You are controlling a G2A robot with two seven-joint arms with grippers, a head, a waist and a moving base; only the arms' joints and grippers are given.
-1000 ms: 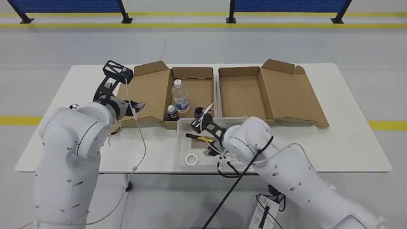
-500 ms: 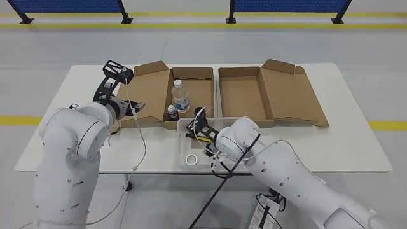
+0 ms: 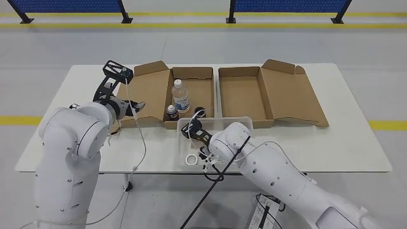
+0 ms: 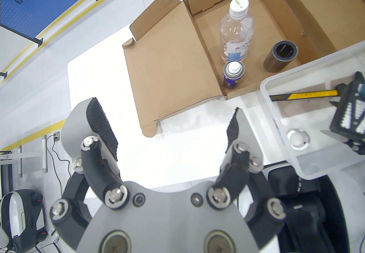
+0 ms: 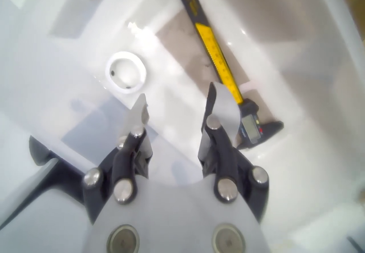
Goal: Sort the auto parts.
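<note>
A clear plastic bin (image 3: 245, 121) stands at the table's front edge. On its floor lie a yellow-and-black digital caliper (image 5: 211, 46) and a white ring (image 5: 125, 71). My right gripper (image 5: 176, 94) hangs open inside the bin, low over the floor between the two and touching neither. From the left wrist view the caliper (image 4: 302, 94), ring (image 4: 298, 138) and right gripper (image 4: 349, 117) also show. My left gripper (image 4: 165, 123) is open and holds nothing, above the table left of the left cardboard box (image 3: 149, 92).
The left box holds a clear bottle (image 4: 236, 31), a small spray can (image 4: 233, 74) and a black cylinder (image 4: 281, 56). A second open cardboard box (image 3: 241, 95) lies to the right, with its flap spread further right. Bare table lies in front of the left box.
My right arm has shifted left inside the bin, bringing its gripper nearer the ring. The left arm has not moved.
</note>
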